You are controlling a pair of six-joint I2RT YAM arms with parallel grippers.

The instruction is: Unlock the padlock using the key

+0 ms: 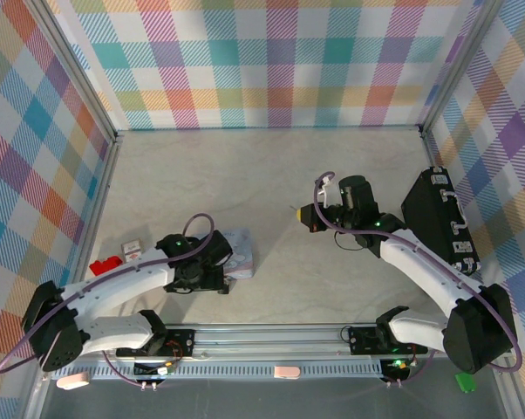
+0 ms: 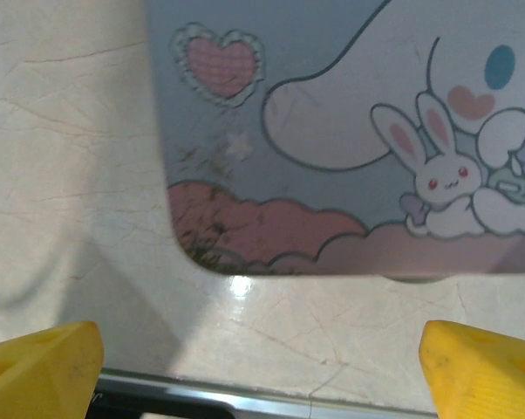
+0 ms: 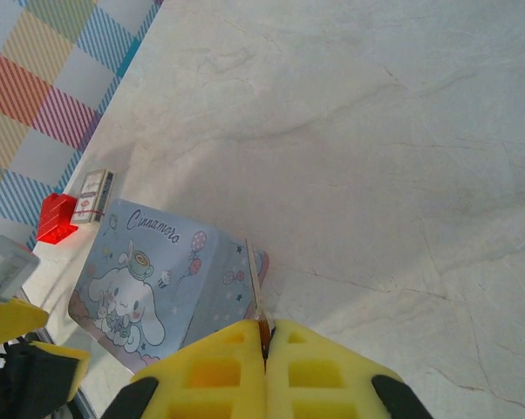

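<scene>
Left arm bent low, left gripper spread wide, right arm outstretched, right gripper clamped on the key.

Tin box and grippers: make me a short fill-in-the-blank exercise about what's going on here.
1. The left gripper hangs beside the tin box with its jaws ___.
2. The right gripper is ___ on the key, a thin sliver sticking out between its fingertips.
3. The small block by the table's left wall, next to the little carton, is ___ in colour.

Missing words: open; shut; red.
</scene>
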